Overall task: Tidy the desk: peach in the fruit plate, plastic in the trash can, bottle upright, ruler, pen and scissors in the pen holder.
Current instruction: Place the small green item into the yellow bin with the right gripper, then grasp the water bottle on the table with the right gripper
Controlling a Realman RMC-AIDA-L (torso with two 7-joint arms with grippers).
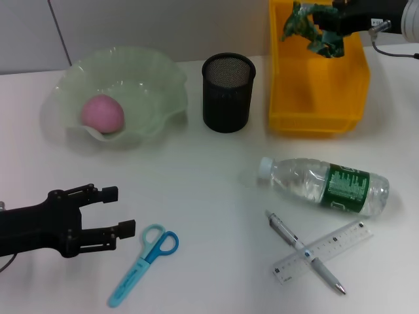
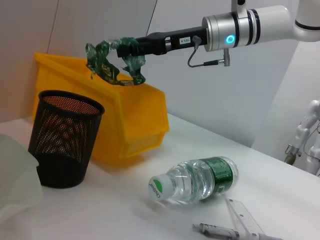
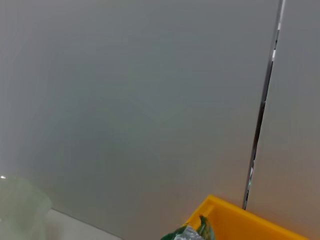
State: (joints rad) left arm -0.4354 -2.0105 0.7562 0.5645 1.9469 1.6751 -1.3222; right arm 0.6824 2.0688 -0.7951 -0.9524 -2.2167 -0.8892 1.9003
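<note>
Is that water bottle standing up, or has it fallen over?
Fallen over. The water bottle lies on its side on the table, white cap pointing toward the robot's left, beside the pen and ruler.

The yellow trash bin [image 1: 317, 91] is open at the top, and the right hand [image 1: 325, 25] hangs over it gripping crumpled green plastic [image 1: 308, 27]. The mesh pen holder [image 1: 228, 91] stands between the bin and the fruit plate [image 1: 114, 95], with narrow gaps on either side. The lying bottle [image 1: 324, 185] blocks the right side of the counter [image 1: 209, 196]; pen [image 1: 304, 252] and ruler [image 1: 323, 251] lie crossed just beside it. Bare counter separates the scissors [image 1: 144, 263] from the open-fingered left hand [image 1: 111, 212].
</note>
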